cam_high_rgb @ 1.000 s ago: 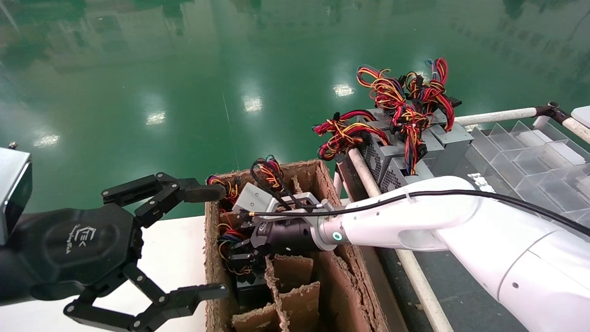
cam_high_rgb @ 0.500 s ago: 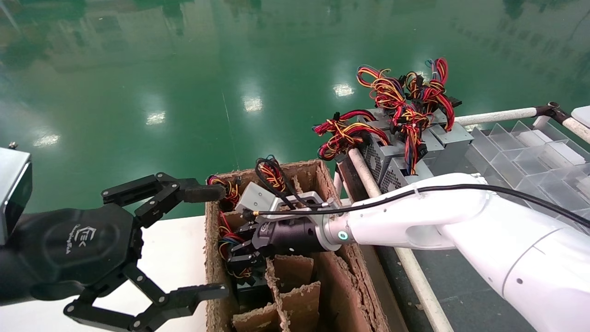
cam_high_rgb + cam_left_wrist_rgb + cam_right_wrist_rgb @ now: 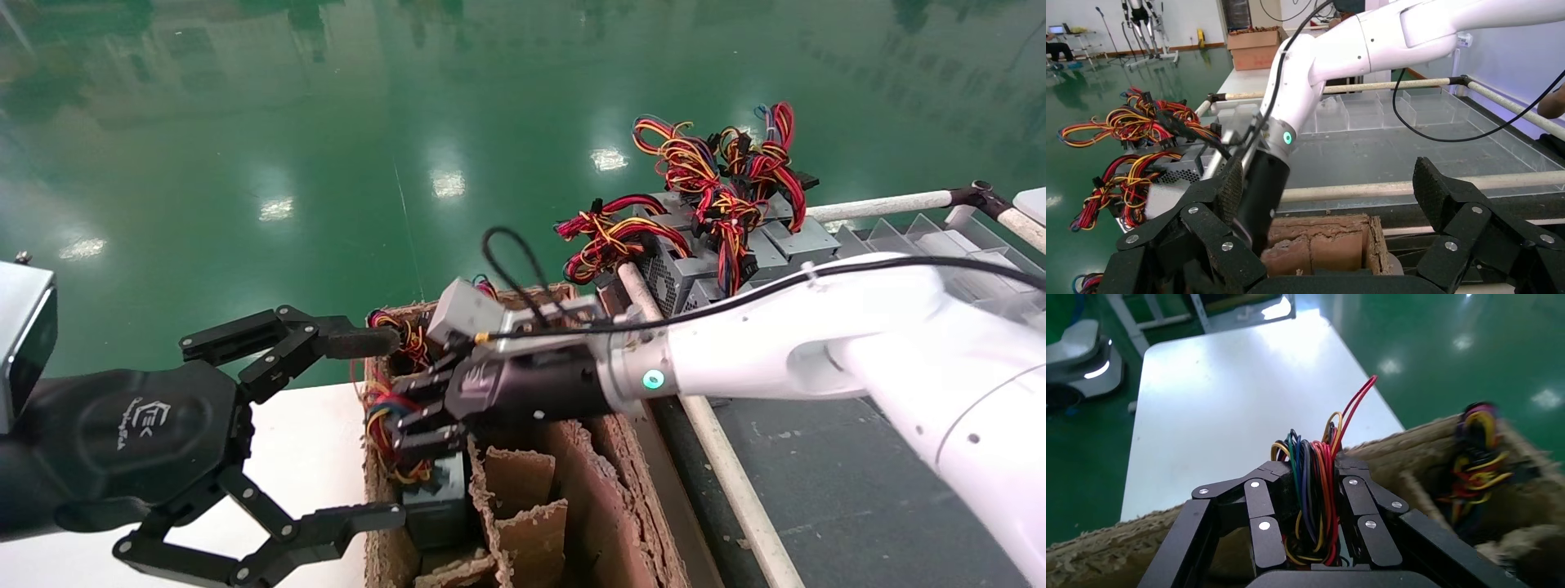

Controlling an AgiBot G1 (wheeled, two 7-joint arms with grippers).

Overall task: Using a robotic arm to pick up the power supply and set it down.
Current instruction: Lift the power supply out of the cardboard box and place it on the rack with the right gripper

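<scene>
The power supply [image 3: 431, 492] is a grey box partly raised in the far-left cell of the cardboard box [image 3: 609, 490]. Its coiled bundle of red, yellow, black and blue wires [image 3: 377, 418] rises above the cell. The white robotic arm [image 3: 784, 351] reaches in from the right, and its black right gripper [image 3: 413, 415] is shut on that bundle. The right wrist view shows the wire bundle [image 3: 1310, 499] pinched in the right gripper [image 3: 1313, 467]. My left gripper [image 3: 380, 429] hangs open beside the box's left wall; in its own view the left gripper [image 3: 1329, 184] holds nothing.
Several alike grey boxes with red-yellow wire bundles [image 3: 703, 245] lie at the back right. A clear divided tray [image 3: 923, 237] sits behind the right arm. A white rail [image 3: 727, 482] runs along the box's right side. A white table [image 3: 310, 457] lies to the left.
The right arm has risen and shifted slightly right, pulling the wire bundle up. The grey power supply now shows higher in its cell. The left gripper has not moved.
</scene>
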